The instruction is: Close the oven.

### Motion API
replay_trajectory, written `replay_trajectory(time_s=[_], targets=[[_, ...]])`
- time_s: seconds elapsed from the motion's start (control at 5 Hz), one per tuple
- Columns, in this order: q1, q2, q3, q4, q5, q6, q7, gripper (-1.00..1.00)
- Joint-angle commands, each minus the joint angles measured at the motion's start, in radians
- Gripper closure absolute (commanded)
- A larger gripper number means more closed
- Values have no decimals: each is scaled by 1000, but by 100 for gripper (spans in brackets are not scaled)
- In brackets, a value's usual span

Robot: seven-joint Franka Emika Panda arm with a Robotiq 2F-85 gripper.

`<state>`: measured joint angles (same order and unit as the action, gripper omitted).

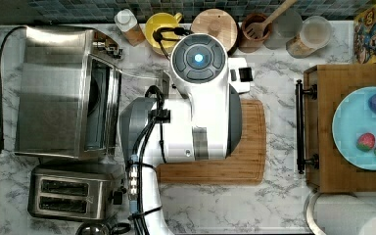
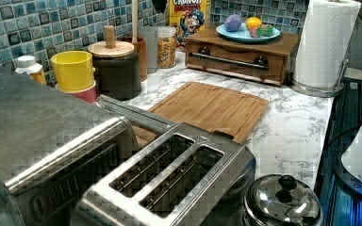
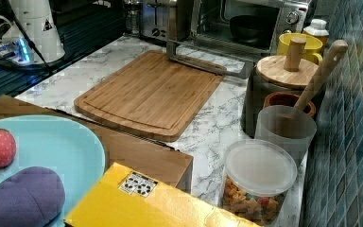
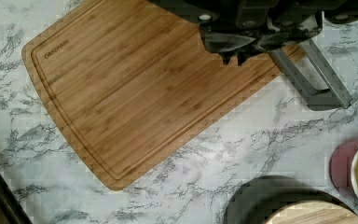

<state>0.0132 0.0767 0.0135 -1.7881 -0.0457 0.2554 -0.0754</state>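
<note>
Overhead, black gripper (image 4: pixel 235 57) with fingertips nearly together, gripping nothing.
It hangs over a rectangular bamboo cutting board (image 4: pixel 140 84); the boxy stainless-steel oven (image 1: pixel 58 93), glass door dropped open with metal bar handle (image 4: pixel 314 74), sits at nine o'clock in the top view.

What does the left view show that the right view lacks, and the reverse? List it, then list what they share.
Left view, not right: the paper towel roll and the drawer handle.
Right view, not left: the oven seen from the front, with its open cavity, a dark pan inside and a knob.
Both: the cutting board, the yellow cup, the cereal jar and the blue plate.
</note>
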Motion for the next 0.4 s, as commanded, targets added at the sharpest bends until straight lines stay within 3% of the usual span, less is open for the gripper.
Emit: replay_trajectory(time_s=[0.2, 0.4], targets=[[-4, 9, 8, 0, -1, 3, 0, 100], [-28, -131, -6, -242, 82, 161, -147, 100]])
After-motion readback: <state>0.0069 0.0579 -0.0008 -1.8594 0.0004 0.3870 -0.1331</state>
